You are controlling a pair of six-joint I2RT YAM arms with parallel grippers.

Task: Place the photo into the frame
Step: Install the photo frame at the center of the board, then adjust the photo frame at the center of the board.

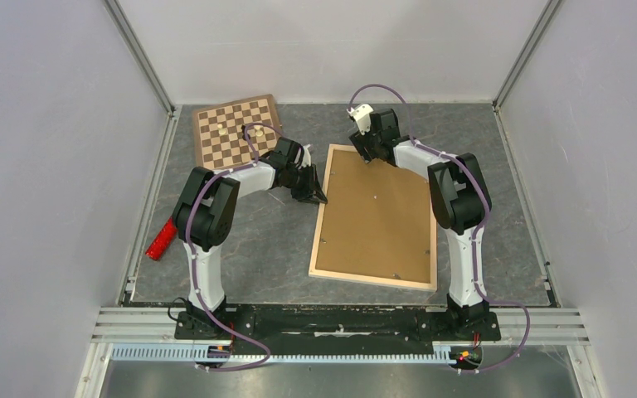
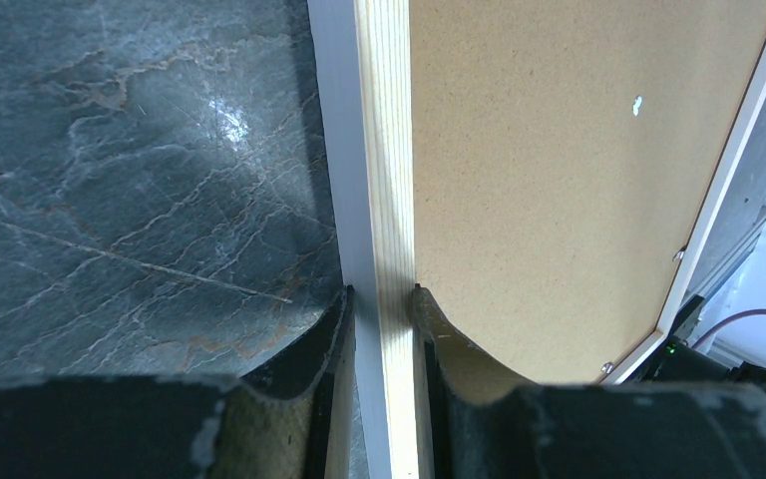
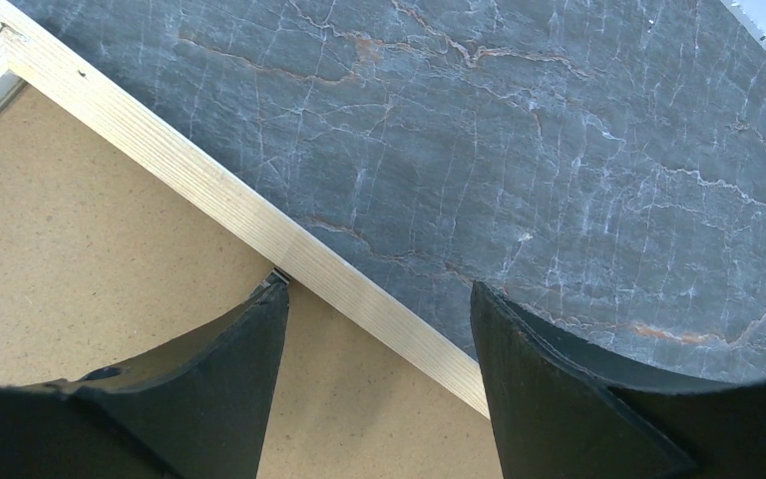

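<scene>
The left tool (image 2: 382, 294) pinches the left long bar of the frame (image 2: 384, 150), one finger on the outer white side and the other on the inner side against the brown backing board (image 2: 559, 180). The bar runs straight up between the two pads. The frame lies flat and face down on the grey marbled worktop (image 2: 130, 170), right of centre, with the backing board filling its opening and small metal tabs along the inner edge.

The right tool (image 3: 379, 294) is spread wide over the far short bar, near its left corner. One finger (image 3: 229, 369) hangs above the backing board, its tip by a small metal tab (image 3: 279, 275); whether it touches the tab is hard to tell. The other finger (image 3: 559, 379) is over bare worktop outside the frame.

A checkered chessboard (image 1: 236, 131) with a few pieces lies at the far left, apart from the frame. A red block (image 1: 162, 239) sits at the worktop's left edge.
</scene>
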